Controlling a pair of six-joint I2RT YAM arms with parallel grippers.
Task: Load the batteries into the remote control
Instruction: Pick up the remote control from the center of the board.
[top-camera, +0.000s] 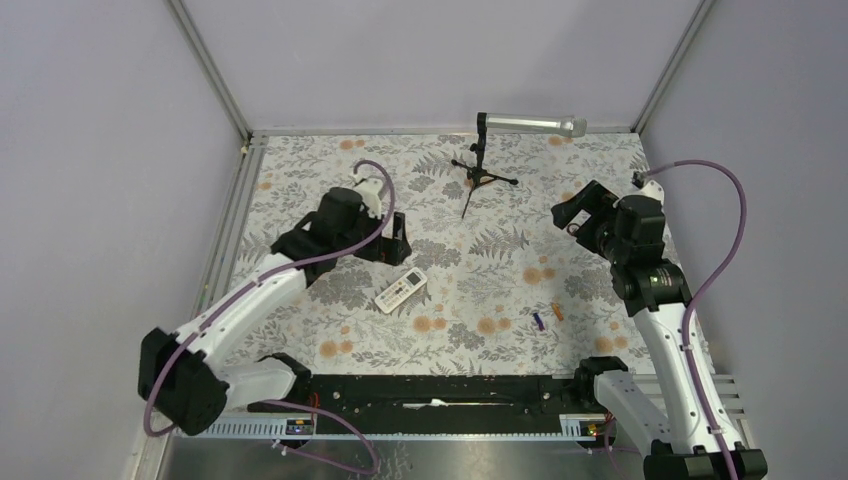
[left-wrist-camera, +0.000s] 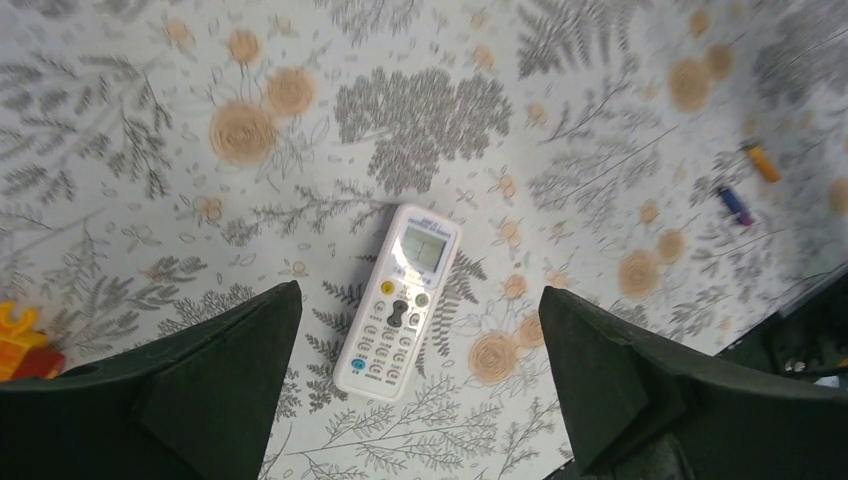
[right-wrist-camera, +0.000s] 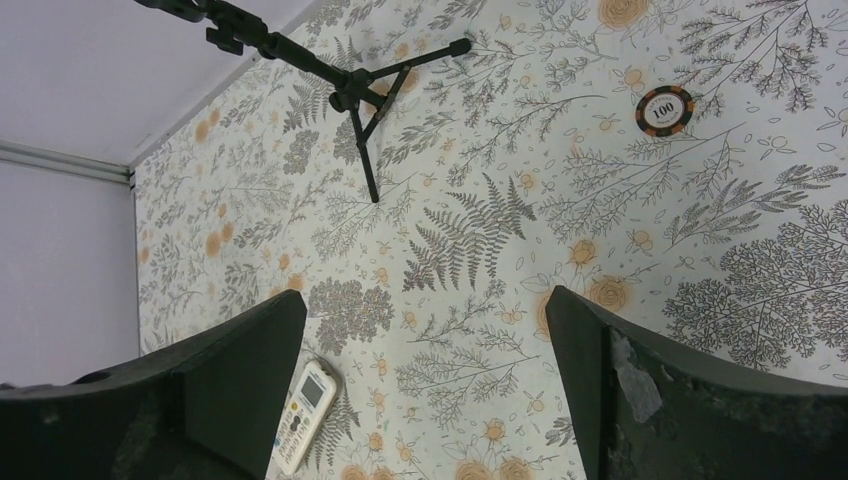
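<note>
Left pincer (left-wrist-camera: 418, 300): released, both fingers spread wide, nothing between them. It hangs above the floral cloth (top-camera: 450, 240), tipped downward. Its wrist camera looks straight onto the remote control (left-wrist-camera: 398, 303), which shows in the gap between the fingers but is not touched.

Right pincer (right-wrist-camera: 425, 300): also released, fingers wide, grasping nothing. It hangs over the right side of the table, well apart from every loose item.

Remote control, count one. White handset, lying flat and face up, with the small display and rows of buttons showing. Sits left of centre, near the left pincer, slanted to the table's edges.

Batteries, count two. One purple battery (top-camera: 538, 321), one orange battery (top-camera: 558, 311). Both lie loose on the cloth right of centre, toward the front edge. They are just beside each other with a gap between them, not touching. Both are well apart from the remote control and outside it.

Microphone (top-camera: 530, 124), count one. Silver, held level on a black tripod stand (top-camera: 483, 170) at the back centre.

Poker chip (right-wrist-camera: 663, 110), count one. Marked 100, flat on the cloth, seen from the right wrist and from above.

Toy (left-wrist-camera: 20, 340), count one. Orange and red, only a corner showing at the left edge of the left wrist view; cannot tell its shape.
</note>
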